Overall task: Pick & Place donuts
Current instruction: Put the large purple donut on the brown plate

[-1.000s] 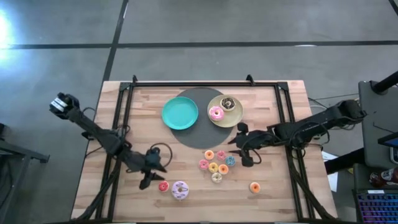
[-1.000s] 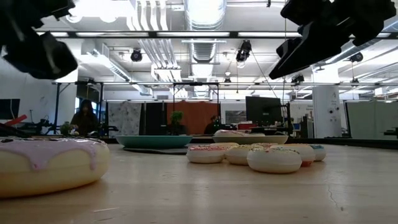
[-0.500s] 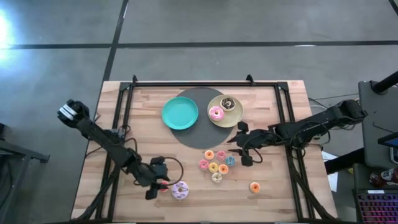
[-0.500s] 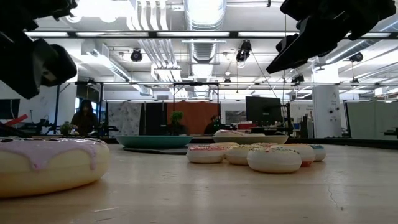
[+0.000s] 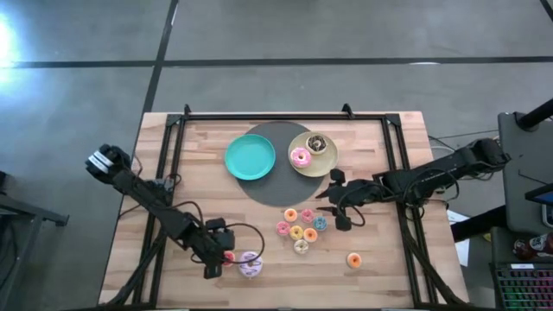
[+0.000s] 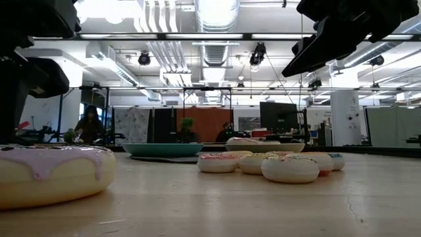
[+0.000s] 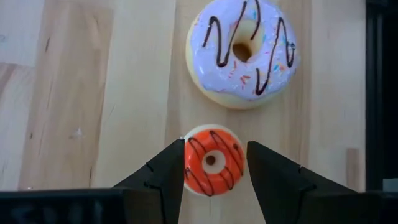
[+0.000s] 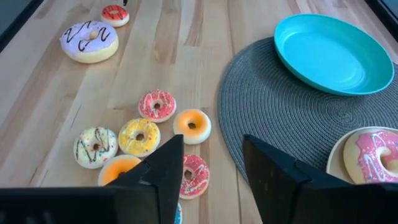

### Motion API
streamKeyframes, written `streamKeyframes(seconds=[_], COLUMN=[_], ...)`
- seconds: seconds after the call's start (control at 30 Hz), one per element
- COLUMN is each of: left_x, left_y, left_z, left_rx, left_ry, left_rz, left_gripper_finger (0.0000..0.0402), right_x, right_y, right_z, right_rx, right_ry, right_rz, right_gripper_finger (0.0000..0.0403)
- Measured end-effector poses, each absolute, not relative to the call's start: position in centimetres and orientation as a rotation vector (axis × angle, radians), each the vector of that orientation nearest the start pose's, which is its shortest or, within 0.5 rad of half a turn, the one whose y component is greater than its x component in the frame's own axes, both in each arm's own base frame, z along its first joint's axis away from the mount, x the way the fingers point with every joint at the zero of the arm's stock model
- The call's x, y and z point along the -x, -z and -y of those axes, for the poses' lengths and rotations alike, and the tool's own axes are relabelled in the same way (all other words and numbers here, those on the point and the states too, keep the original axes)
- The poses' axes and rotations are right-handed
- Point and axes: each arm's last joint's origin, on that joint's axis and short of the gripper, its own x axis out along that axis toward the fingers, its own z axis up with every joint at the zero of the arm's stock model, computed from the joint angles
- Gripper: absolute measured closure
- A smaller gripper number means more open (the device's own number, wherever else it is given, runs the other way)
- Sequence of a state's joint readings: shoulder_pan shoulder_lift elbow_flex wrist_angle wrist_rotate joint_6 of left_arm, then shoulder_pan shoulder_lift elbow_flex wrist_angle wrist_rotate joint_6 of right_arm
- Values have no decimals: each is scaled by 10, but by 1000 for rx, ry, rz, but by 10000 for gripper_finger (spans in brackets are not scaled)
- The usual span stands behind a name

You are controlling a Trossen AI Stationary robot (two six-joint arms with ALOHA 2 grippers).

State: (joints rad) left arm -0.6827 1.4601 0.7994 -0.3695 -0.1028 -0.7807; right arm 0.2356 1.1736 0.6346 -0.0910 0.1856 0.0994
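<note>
The left pincer (image 7: 214, 171) stands spread around the red donut (image 7: 212, 160), not touching it; the right pincer (image 8: 211, 163) hangs spread above small donuts (image 8: 191, 126).

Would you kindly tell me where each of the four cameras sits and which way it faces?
High: overhead, straight down; both arms.
Low: table height, across to the room; lilac donut near, arms above.
Left wrist: down past its fingers straddling the red donut.
Right wrist: past its fingers over small donuts, teal plate.
Shared: lilac donut in all four.
</note>
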Motion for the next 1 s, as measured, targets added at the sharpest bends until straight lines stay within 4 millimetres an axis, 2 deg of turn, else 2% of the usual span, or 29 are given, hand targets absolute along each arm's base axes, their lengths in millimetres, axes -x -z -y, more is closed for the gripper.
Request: streamKeyframes(seconds=[0.17, 0.37, 0.47, 0.6, 0.77, 1.0], left_x=[-213, -223, -228, -238, -252, -258], left_y=[-176, -189, -189, -183, -181, -182], left_z=[169, 172, 168, 162, 163, 164], left_rx=[288, 229, 204, 184, 149, 139], left_ry=[122, 190, 183, 155, 173, 196], left_rz=[-1105, -926, -893, -892, -888, -894], left_gripper_finger=[255, 255, 255, 255, 255, 255], right_x=[-231, -231, -231, -231, -231, -231], right_y=[-216, -216, -216, -216, -216, -216], right_z=[-50, -50, -50, -50, -50, -50], right_rx=[37, 33, 33, 30, 30, 30], right_ry=[-18, -17, -17, -16, -18, -19], right_rz=[-617, -617, -617, -617, -618, -621], right_gripper_finger=[257, 264, 266, 266, 270, 268])
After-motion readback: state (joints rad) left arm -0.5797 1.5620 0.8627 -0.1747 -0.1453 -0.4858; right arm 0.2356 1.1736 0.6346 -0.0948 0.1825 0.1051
